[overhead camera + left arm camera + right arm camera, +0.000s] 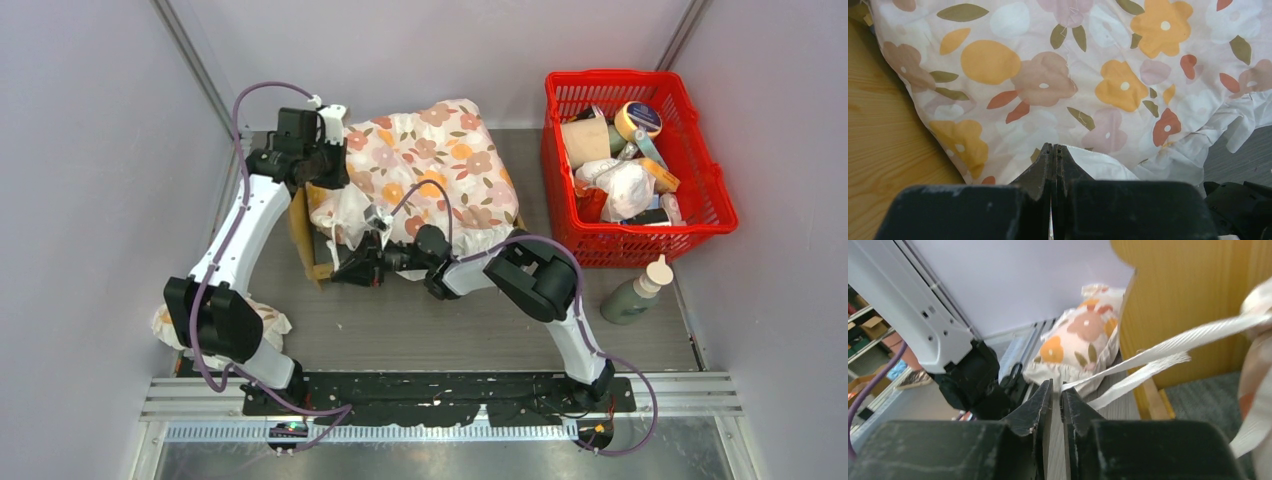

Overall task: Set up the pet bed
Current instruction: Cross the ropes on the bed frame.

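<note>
Hovering right gripper point(1056, 385) beside pet bed point(298, 225) near-left corner, jaws barely apart, tie ribbon point(1168, 345) at tips; holding left gripper point(1053, 147) shut.

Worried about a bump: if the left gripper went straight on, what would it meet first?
The flowered cushion. The left gripper points straight into it, its shut tips apparently touching the fabric.

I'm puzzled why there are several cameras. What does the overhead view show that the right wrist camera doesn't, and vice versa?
Only overhead: the red plastic basket of clutter and the green bottle with a white cap. Only right wrist: the shelves with boxes in the background. Both: the light-wood pet bed frame and a small floral pillow near the left arm.
</note>
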Action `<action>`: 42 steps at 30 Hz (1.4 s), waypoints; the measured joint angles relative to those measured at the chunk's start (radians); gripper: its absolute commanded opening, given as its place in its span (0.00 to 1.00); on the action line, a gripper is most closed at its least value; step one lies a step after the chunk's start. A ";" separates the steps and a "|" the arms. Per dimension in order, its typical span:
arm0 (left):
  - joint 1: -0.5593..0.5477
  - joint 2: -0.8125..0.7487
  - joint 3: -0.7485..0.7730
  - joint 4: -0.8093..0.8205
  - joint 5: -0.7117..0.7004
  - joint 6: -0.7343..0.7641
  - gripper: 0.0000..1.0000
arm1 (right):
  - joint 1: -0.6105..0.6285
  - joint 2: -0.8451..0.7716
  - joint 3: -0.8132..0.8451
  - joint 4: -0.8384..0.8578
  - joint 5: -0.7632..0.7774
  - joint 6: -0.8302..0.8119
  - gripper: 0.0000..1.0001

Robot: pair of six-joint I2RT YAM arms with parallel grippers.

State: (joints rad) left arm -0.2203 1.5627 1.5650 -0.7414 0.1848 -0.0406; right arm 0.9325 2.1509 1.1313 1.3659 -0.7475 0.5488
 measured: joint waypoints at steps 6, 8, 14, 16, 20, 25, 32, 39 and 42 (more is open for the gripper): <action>0.000 0.006 0.005 0.012 -0.010 0.006 0.00 | 0.009 -0.010 -0.003 -0.303 -0.024 -0.127 0.19; 0.000 0.008 0.006 0.012 -0.010 0.008 0.00 | 0.009 -0.021 -0.003 -0.404 -0.009 -0.162 0.22; 0.000 0.009 0.023 0.013 -0.003 0.019 0.00 | 0.009 -0.103 -0.003 -0.628 0.095 -0.224 0.37; 0.000 0.009 0.023 0.014 0.000 0.020 0.00 | 0.009 -0.131 -0.003 -0.677 0.143 -0.214 0.37; 0.000 0.004 0.020 0.029 0.006 0.020 0.00 | 0.011 -0.158 -0.003 -0.742 0.219 -0.158 0.41; 0.000 -0.010 0.016 0.039 0.018 0.021 0.00 | 0.030 -0.157 -0.004 -0.865 0.289 -0.143 0.41; 0.000 -0.014 0.004 0.051 0.023 0.020 0.00 | 0.068 -0.190 -0.058 -0.991 0.351 -0.077 0.53; 0.000 -0.018 -0.004 0.060 0.042 0.018 0.00 | 0.100 -0.293 -0.101 -1.080 0.441 -0.055 0.41; 0.000 -0.032 -0.019 0.066 0.048 0.018 0.00 | 0.111 -0.337 -0.101 -1.126 0.509 -0.076 0.47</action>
State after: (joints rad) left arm -0.2203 1.5303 1.5459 -0.6758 0.2329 -0.0231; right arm 1.0431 1.8141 1.0302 0.2398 -0.2390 0.4725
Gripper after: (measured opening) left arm 0.009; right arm 0.418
